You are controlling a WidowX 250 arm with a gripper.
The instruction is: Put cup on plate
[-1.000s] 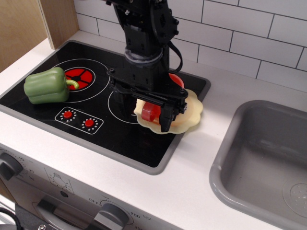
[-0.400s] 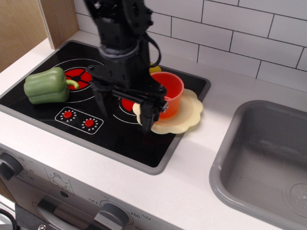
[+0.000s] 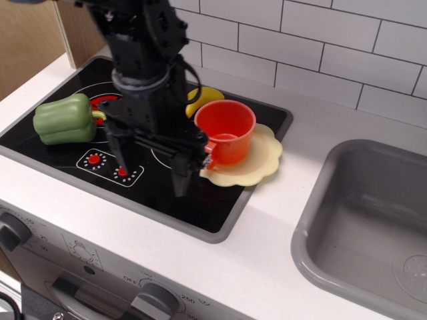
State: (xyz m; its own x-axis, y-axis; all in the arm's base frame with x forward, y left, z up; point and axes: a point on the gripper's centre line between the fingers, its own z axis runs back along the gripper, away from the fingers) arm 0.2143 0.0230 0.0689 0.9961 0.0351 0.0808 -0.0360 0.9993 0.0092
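The red-orange plastic mug [image 3: 225, 131] stood upright on the scalloped pale yellow plate [image 3: 259, 162], so the empty, spread-fingered gripper [image 3: 152, 171] should best retreat without clipping its handle.

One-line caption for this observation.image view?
Red-orange cup stands upright on the scalloped yellow plate; open gripper beside it, empty.

All black on this arm [image 3: 140, 40], a blocky build of stacked housings with hard edges and a matte finish. A pale grey ring bands the wrist [image 3: 140, 85] above the gripper [image 3: 152, 160]. A black cable loops out at the side. The gripper's a wide black crossbar with two long, thin, dark fingers [image 3: 181, 175] tapering to narrow tips. Any screws or markings are too small to make out.
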